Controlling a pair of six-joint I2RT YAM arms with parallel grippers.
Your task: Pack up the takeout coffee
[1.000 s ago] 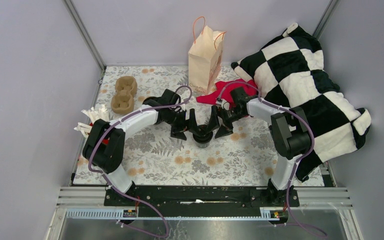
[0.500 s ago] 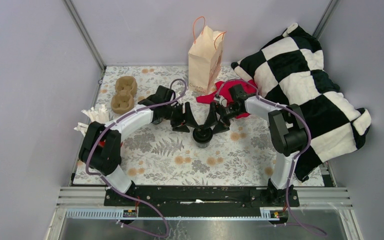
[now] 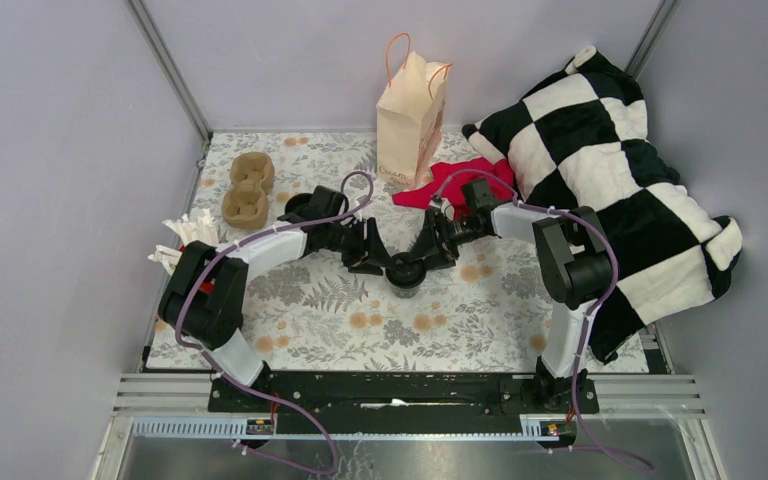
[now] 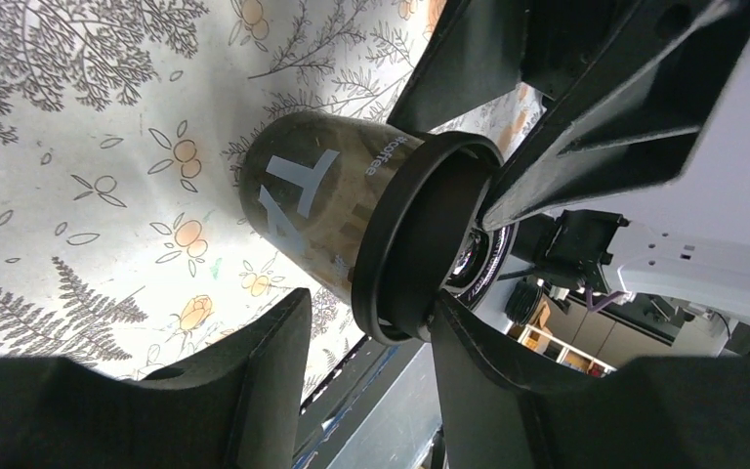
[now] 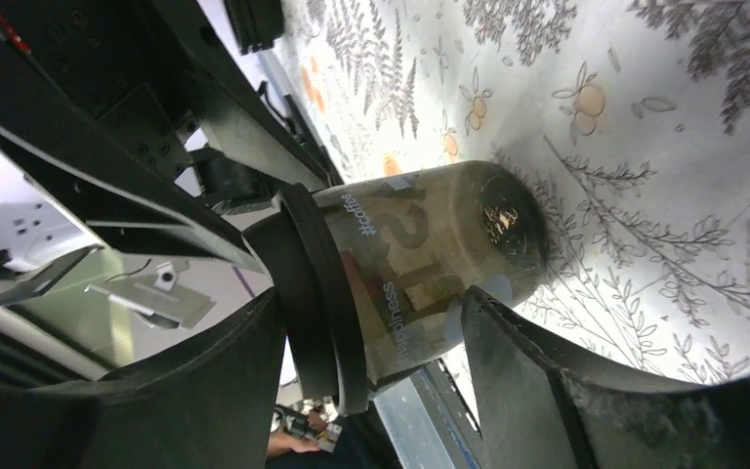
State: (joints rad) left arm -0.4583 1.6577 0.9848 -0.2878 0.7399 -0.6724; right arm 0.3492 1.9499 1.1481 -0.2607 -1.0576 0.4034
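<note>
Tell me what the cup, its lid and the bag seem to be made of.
Cup: probably plastic, see-through, slightly glossy, with printed lettering. Lid: likely black plastic, a smooth moulded rim. Bag: tan paper, creased, with thin orange cord handles.

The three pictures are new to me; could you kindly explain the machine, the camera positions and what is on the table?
Two robot arms are bolted at the table's edge. The wide picture comes from a camera above and behind them; each close-up comes from a camera on one wrist. On and around the table are a paper bag, a cardboard cup tray, straws, a red cloth and a checkered pillow. In the middle stands a see-through coffee cup with a black lid. The left gripper and right gripper straddle it; whether either squeezes it, I cannot tell.
</note>
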